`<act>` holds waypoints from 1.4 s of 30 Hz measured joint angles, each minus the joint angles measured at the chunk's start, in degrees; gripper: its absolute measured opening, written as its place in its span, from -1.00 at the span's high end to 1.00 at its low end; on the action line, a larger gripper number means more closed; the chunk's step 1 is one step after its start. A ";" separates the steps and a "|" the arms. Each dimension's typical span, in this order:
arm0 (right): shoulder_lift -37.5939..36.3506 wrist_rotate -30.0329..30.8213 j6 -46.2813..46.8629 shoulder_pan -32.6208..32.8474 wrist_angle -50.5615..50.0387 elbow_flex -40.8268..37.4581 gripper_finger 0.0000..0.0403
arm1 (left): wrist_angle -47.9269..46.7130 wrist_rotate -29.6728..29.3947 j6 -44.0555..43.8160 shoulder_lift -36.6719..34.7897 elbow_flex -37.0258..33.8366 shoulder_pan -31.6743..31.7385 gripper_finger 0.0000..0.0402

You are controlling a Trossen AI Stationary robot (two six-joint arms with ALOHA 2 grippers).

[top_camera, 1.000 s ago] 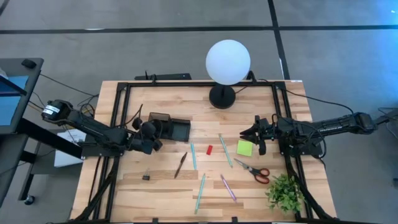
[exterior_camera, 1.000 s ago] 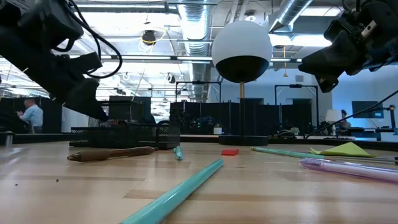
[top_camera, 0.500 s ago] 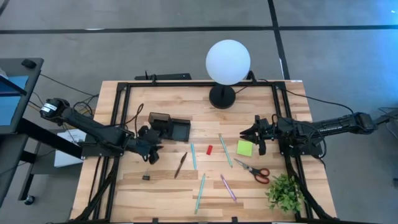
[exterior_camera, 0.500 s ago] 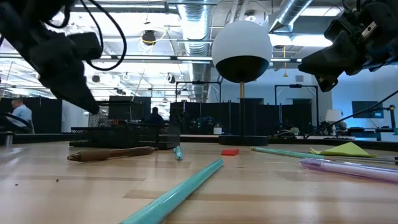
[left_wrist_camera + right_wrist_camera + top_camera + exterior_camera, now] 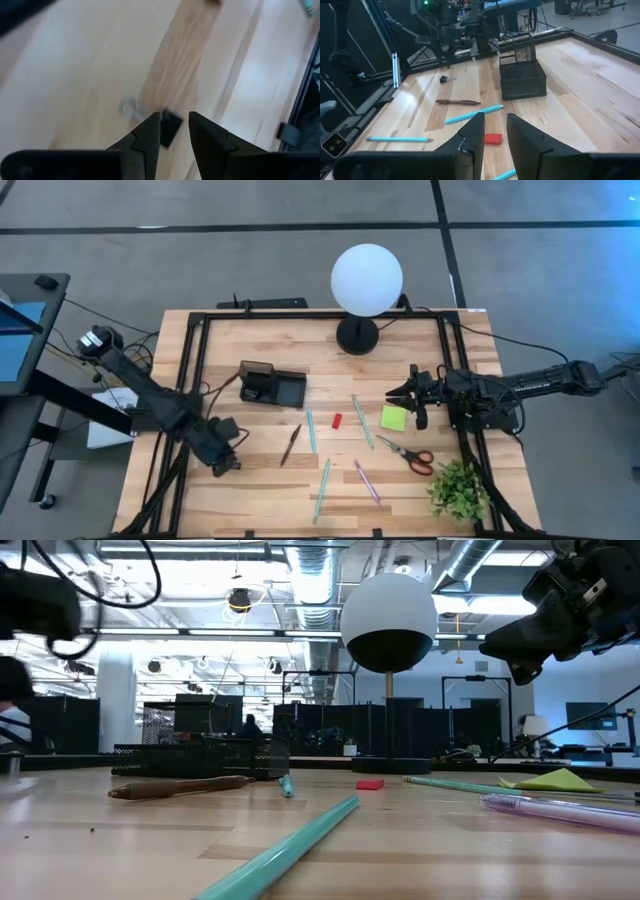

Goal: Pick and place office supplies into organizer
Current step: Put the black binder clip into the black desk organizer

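— Clip point(image 5: 170, 128) first? Left gripper point(image 5: 224, 460) hangs right over it at the table's near-left, fingers parted either side, not touching.
— Yes. Organizer point(image 5: 272, 388) sits beyond it, toward the lamp.
— And right gripper point(image 5: 408, 396)?
— Far off, empty, narrowly parted above the sticky pad point(image 5: 394, 417).

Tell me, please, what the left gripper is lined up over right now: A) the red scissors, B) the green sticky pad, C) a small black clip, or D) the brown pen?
C: in the left wrist view, the left gripper is open just above the black clip on the table.
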 joint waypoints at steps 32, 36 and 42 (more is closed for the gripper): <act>-0.09 -0.01 -2.97 0.00 0.93 0.02 0.62 | 5.93 -1.68 -19.97 14.29 2.97 -9.11 0.64; -0.09 0.00 -2.95 0.00 0.93 0.02 0.62 | 3.61 -2.44 -17.71 14.22 3.07 -9.12 0.70; -0.09 0.00 -2.95 0.00 0.93 0.02 0.62 | -0.80 -6.64 -13.75 14.23 3.04 -7.86 0.78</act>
